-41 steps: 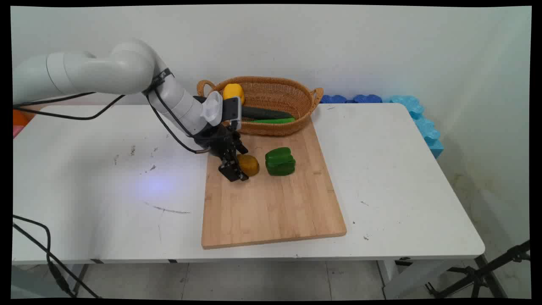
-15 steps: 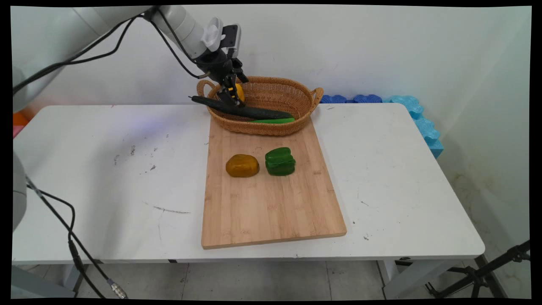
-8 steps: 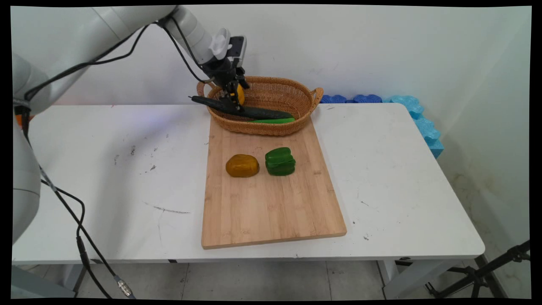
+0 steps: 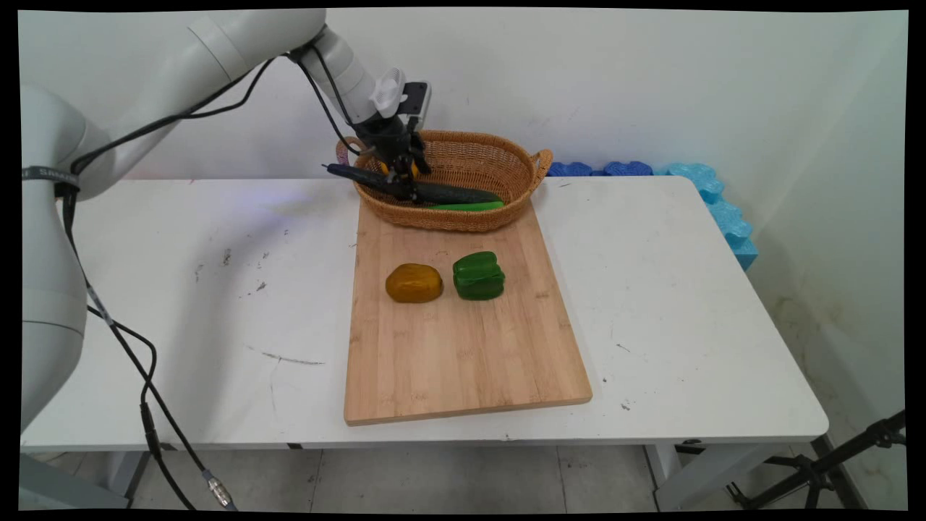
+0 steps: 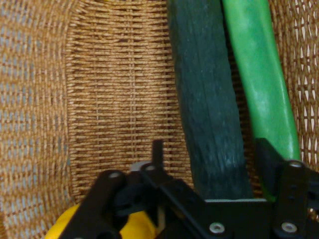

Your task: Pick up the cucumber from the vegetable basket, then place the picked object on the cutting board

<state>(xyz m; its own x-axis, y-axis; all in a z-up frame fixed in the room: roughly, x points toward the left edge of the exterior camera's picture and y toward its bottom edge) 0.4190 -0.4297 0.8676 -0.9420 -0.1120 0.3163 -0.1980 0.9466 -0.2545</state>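
Where the gripper [image 4: 406,185] is held: low inside the left end of the wicker basket [image 4: 510,161], pointed downward, with black cables draped from the arm behind it.
Gripper state: the fingers [image 5: 157,151] are set apart, one on each side of the dark green cucumber [image 4: 443,193]; in the hand view a gap is seen between the left finger and the cucumber, so nothing is clamped.
Dark green cucumber: laid lengthwise in the basket, its left tip carried out over the basket's left rim.
Light green cucumber [image 4: 467,207]: laid just beside the dark one, on its near side; in the hand view [image 5: 260,74] it is seen past the right finger.
Yellow pepper [image 4: 397,168]: partly hidden behind the gripper in the basket's left end.
Basket: placed at the table's far side, touching the far end of the cutting board [image 4: 463,354].
Cutting board: an orange-brown vegetable [image 4: 414,282] and a green pepper [image 4: 478,276] are set side by side on its far half, apart from each other.
Table [image 4: 651,289]: white, marked with dark scuffs on its left half.
Blue foam [image 4: 712,189]: stacked along the wall at the table's far right corner.
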